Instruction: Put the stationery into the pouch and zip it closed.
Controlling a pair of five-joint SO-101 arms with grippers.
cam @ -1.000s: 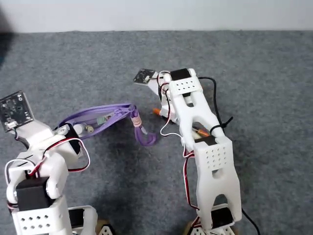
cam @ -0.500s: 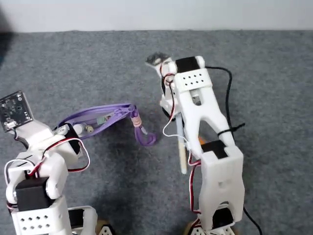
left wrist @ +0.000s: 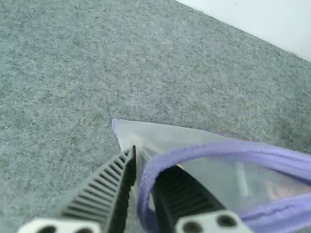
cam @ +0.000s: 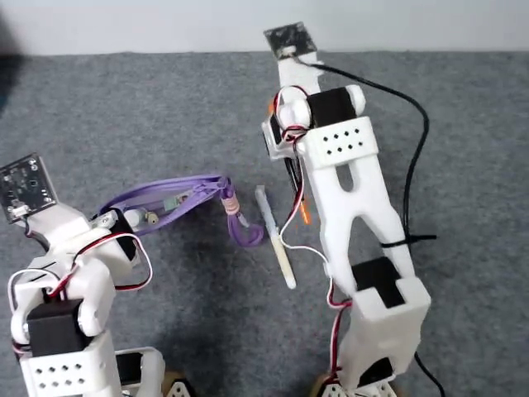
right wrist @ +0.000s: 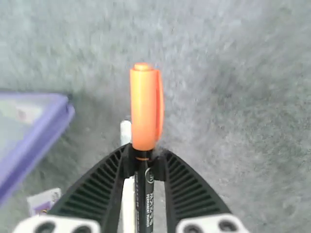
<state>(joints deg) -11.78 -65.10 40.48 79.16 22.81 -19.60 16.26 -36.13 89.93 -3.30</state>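
Note:
A purple-edged clear pouch point(cam: 169, 198) is held open above the grey carpet, with small items inside and its zip pull point(cam: 234, 208) at the right end. My left gripper point(cam: 122, 223) is shut on the pouch's rim point(left wrist: 146, 174) at its left end. My right gripper point(right wrist: 144, 160) is shut on a black pen with an orange cap point(right wrist: 146, 109), held above the carpet to the right of the pouch point(right wrist: 29, 126). From above, that pen point(cam: 302, 208) hangs under the raised right arm. A white pen point(cam: 274, 237) lies on the carpet just right of the pouch's mouth.
Grey carpet point(cam: 149, 107) covers the table up to a white wall at the back. The right arm's black cable point(cam: 411, 124) loops out to the right. Both arm bases stand at the front edge.
The right arm has risen and swung toward the back with the orange-capped pen, uncovering the white pen on the carpet. The left arm and pouch have not moved.

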